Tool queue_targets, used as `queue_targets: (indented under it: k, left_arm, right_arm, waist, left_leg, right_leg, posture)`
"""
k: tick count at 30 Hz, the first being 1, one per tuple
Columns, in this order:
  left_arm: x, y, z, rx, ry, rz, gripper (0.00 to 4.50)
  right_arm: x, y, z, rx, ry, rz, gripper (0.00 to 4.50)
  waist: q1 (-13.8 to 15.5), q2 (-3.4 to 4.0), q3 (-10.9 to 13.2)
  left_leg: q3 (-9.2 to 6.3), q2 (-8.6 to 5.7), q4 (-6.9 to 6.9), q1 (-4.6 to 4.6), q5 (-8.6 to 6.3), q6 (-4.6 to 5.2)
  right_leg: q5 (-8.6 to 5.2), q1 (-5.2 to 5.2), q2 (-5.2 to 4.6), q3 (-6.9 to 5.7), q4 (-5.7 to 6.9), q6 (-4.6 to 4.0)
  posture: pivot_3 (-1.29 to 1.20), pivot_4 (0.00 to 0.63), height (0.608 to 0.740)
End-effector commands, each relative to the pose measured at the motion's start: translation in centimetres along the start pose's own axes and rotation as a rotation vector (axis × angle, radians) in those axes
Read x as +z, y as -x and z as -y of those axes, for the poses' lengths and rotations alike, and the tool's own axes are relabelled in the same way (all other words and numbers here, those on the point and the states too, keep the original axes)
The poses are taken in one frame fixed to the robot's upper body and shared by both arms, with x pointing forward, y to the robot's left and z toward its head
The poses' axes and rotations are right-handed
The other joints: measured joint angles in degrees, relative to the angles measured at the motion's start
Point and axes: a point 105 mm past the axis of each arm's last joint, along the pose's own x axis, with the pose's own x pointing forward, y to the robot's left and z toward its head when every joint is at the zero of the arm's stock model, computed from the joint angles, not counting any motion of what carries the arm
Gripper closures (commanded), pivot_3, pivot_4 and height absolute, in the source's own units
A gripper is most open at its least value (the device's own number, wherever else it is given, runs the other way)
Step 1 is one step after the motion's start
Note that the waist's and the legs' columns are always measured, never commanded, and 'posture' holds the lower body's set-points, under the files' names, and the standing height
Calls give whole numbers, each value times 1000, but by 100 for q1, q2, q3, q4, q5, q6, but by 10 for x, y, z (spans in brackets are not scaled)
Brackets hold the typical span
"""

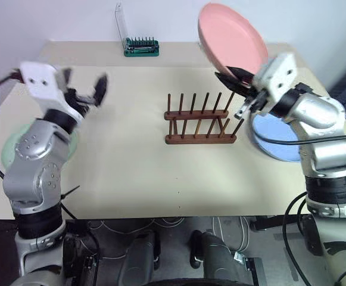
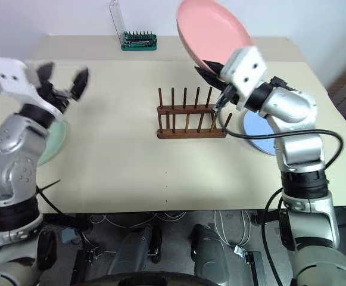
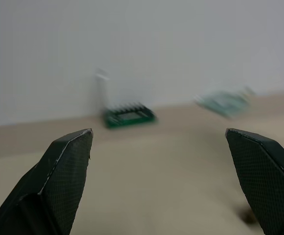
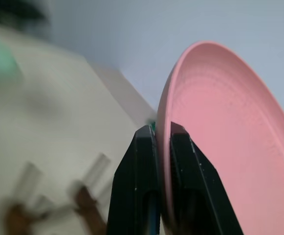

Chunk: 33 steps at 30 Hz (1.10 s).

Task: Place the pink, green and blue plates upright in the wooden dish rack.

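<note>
My right gripper (image 1: pixel 231 77) is shut on the rim of the pink plate (image 1: pixel 232 37), held up on edge above and just right of the wooden dish rack (image 1: pixel 199 119). The rack stands empty at mid-table. In the right wrist view both fingers (image 4: pixel 144 176) clamp the pink plate (image 4: pixel 229 147). The blue plate (image 1: pixel 277 137) lies flat on the table under my right arm. The green plate (image 1: pixel 12 143) lies flat at the left edge, partly hidden by my left arm. My left gripper (image 1: pixel 83 86) hangs open and empty in the air above it.
A green screwdriver-bit holder (image 1: pixel 141 47) with a clear lid stands at the table's back edge. The white wall rises close behind the table. Cables hang below the front edge.
</note>
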Motion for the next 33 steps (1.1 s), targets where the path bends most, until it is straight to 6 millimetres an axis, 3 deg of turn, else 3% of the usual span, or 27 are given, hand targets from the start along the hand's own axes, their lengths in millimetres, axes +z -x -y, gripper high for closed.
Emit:
queue_targets:
  k: [1,6,10,16,33]
  left_arm:
    - [-2,9,38,-216,-62,9,39]
    - [-39,28,77,-444,-34,-113,39]
    - [-59,36,88,-501,-7,-176,39]
    - [-64,36,95,-522,22,-171,39]
    - [-69,38,104,-530,58,-159,39]
  right_arm:
    - [26,10,0,-6,-205,113,4500]
    - [24,15,6,-72,-468,157,4500]
    - [19,16,8,-112,-626,175,4500]
    - [9,18,28,-258,-787,218,4500]
    - [-15,23,40,-376,-945,199,4500]
  waist:
    - [1,2,0]
    - [0,13,-2]
    - [3,22,1]
    - [9,26,0]
    - [4,39,-1]
  left_leg:
    - [0,1,0,0,0,-1]
    - [6,5,-3,-2,-10,-16]
    - [14,6,-7,-9,-9,-15]
    - [23,6,-7,-14,-2,-2]
    - [30,8,-7,-14,-1,4]
  right_leg:
    - [0,-1,0,0,0,-1]
    - [3,-10,-1,3,-4,-15]
    - [4,-23,-1,9,-4,-16]
    - [6,-29,-1,14,-3,-16]
    - [-4,-33,2,19,-2,1]
  posture:
    - [0,150,740]
    - [0,150,740]
    - [0,150,740]
    - [0,150,740]
    - [0,150,740]
